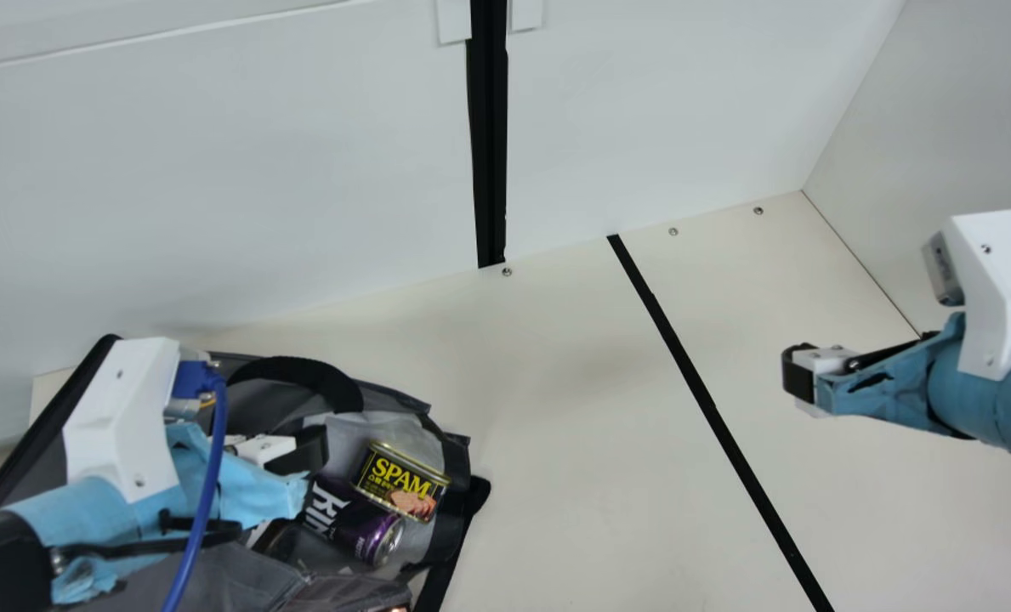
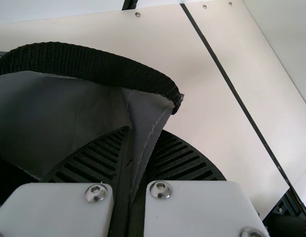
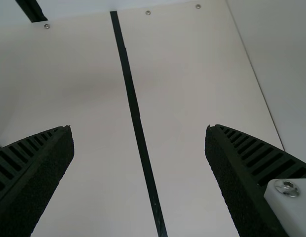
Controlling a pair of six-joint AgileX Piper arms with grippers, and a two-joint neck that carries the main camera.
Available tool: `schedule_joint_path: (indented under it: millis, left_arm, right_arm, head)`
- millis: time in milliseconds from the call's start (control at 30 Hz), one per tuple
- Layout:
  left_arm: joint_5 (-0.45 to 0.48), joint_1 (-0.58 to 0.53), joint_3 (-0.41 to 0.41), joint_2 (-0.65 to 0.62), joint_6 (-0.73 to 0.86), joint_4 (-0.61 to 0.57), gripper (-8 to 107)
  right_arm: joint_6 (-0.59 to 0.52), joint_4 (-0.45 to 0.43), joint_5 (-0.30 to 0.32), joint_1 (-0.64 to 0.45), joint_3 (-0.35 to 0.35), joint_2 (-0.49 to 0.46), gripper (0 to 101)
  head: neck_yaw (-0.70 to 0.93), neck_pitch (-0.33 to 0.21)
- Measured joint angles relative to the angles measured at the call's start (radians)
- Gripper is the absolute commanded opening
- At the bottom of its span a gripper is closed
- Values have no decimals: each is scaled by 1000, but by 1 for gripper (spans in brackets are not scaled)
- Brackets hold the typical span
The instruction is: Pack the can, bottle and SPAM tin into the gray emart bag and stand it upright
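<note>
Main view: SPAM tin (image 1: 399, 483) and can (image 1: 371, 535) lodged together within the gray emart bag (image 1: 237, 574). Its fabric edge (image 2: 147, 116) is pinched by the left jaws, presumably for lifting it upright; right jaws held wide above the counter (image 1: 573, 442).

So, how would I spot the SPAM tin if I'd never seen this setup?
On the cream table, find the big gray bag at the main view's lower left. Look inside, toward its right-hand part, for the SPAM tin. It is boxy with rounded corners, a gold rim and yellow letters on black, while the purple-and-black can beside it is round with white letters.
</note>
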Motion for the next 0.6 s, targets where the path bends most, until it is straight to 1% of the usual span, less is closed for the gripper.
schedule_joint_path:
  millis: [600]
  left_arm:
    - [0,0,0,0,0,0,-8]
  right_arm:
    - [-161,133,-1,35,21,126,95]
  head:
    - [-2,0]
